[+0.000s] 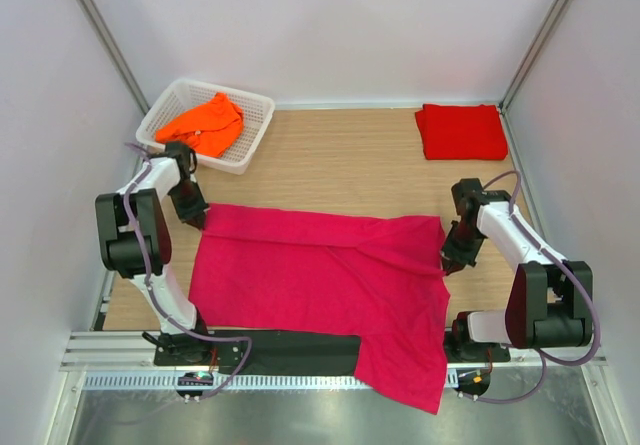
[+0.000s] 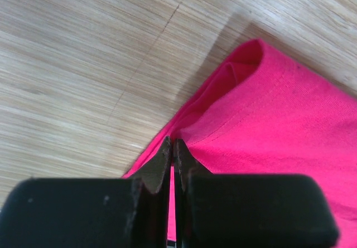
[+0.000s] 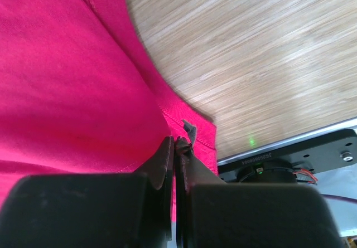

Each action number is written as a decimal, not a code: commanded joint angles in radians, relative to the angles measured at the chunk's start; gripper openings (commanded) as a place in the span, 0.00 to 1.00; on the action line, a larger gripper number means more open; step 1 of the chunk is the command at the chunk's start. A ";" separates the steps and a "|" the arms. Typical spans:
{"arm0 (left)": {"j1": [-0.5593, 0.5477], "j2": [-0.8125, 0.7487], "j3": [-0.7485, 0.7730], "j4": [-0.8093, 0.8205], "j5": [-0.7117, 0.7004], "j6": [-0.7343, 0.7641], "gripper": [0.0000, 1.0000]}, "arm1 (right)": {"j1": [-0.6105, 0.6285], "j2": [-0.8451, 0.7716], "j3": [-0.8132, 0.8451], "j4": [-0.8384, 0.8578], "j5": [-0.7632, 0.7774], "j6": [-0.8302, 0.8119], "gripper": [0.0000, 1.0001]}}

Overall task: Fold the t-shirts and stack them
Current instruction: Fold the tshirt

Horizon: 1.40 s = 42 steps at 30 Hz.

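Note:
The magenta-pink t-shirt [image 1: 320, 275] lies spread across the near half of the table, its lower right part hanging over the front edge. My left gripper [image 1: 193, 215] is at its far left corner, jaws shut on the cloth edge [image 2: 223, 120]; the left gripper's tips [image 2: 173, 145] pinch the fabric. My right gripper [image 1: 453, 261] is at the shirt's right edge, shut on the hem [image 3: 184, 131] beside a small grey tag [image 3: 189, 130]. The red t-shirt [image 1: 461, 131] lies folded at the back right. The orange t-shirt [image 1: 205, 123] lies crumpled in the basket.
A white plastic lattice basket [image 1: 256, 130] stands at the back left of the wooden table [image 1: 330, 160]. White walls enclose the table on three sides. The right arm's black base [image 3: 279, 167] shows past the table's front edge.

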 commanded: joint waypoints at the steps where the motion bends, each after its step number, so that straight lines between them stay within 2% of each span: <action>1: 0.005 0.020 0.021 0.021 -0.038 -0.012 0.01 | -0.004 -0.012 -0.021 -0.018 -0.067 -0.010 0.05; 2: 0.005 0.018 0.019 0.018 -0.041 -0.016 0.04 | -0.004 -0.016 -0.024 -0.018 -0.075 -0.011 0.08; 3: 0.005 0.015 0.019 0.013 -0.041 -0.017 0.15 | -0.004 -0.020 -0.018 -0.020 -0.087 -0.016 0.16; 5: 0.005 -0.004 0.025 -0.002 -0.038 -0.026 0.27 | -0.004 -0.023 0.006 -0.029 -0.094 -0.028 0.26; 8: 0.005 -0.060 0.027 -0.024 -0.017 -0.029 0.34 | -0.005 -0.012 0.091 -0.032 -0.080 -0.036 0.53; 9: 0.005 -0.080 0.027 -0.030 -0.017 -0.032 0.36 | -0.005 -0.012 0.135 -0.023 -0.069 -0.034 0.69; 10: 0.005 -0.100 0.027 -0.036 -0.018 -0.034 0.38 | -0.004 -0.007 0.157 -0.007 -0.046 -0.033 0.75; 12: 0.005 -0.161 0.031 -0.047 -0.020 -0.048 0.39 | -0.004 0.032 0.223 0.045 0.029 -0.048 0.83; 15: 0.003 -0.227 0.030 -0.018 0.034 -0.083 0.37 | -0.005 0.132 0.289 0.129 0.060 -0.072 0.84; 17: -0.003 -0.248 0.018 0.033 0.121 -0.109 0.36 | -0.005 0.187 0.333 0.177 0.058 -0.085 0.84; 20: -0.015 -0.227 0.022 0.088 0.172 -0.138 0.35 | -0.005 0.295 0.382 0.210 0.066 -0.088 0.81; 21: -0.020 -0.210 0.030 0.093 0.210 -0.137 0.31 | -0.005 0.325 0.390 0.221 0.064 -0.088 0.80; 25: -0.046 -0.088 0.064 0.111 0.265 -0.120 0.26 | -0.005 0.410 0.425 0.261 0.042 -0.077 0.72; 30: -0.055 -0.003 0.068 0.124 0.278 -0.105 0.22 | -0.005 0.465 0.428 0.275 0.014 -0.046 0.55; 32: -0.054 0.015 0.067 0.124 0.278 -0.095 0.21 | -0.005 0.480 0.428 0.284 0.015 -0.045 0.42; 34: -0.055 0.023 0.064 0.133 0.285 -0.094 0.21 | -0.005 0.494 0.438 0.292 0.020 -0.045 0.40; 36: -0.054 0.038 0.064 0.139 0.287 -0.092 0.20 | -0.004 0.525 0.460 0.301 0.023 -0.039 0.33; 37: -0.054 0.043 0.062 0.140 0.284 -0.092 0.20 | -0.005 0.537 0.482 0.307 0.017 -0.039 0.22; 40: -0.054 0.057 0.065 0.151 0.258 -0.098 0.18 | -0.005 0.582 0.517 0.345 0.011 -0.036 0.03; 42: -0.054 0.060 0.074 0.159 0.244 -0.106 0.17 | -0.005 0.614 0.566 0.379 0.017 -0.039 0.01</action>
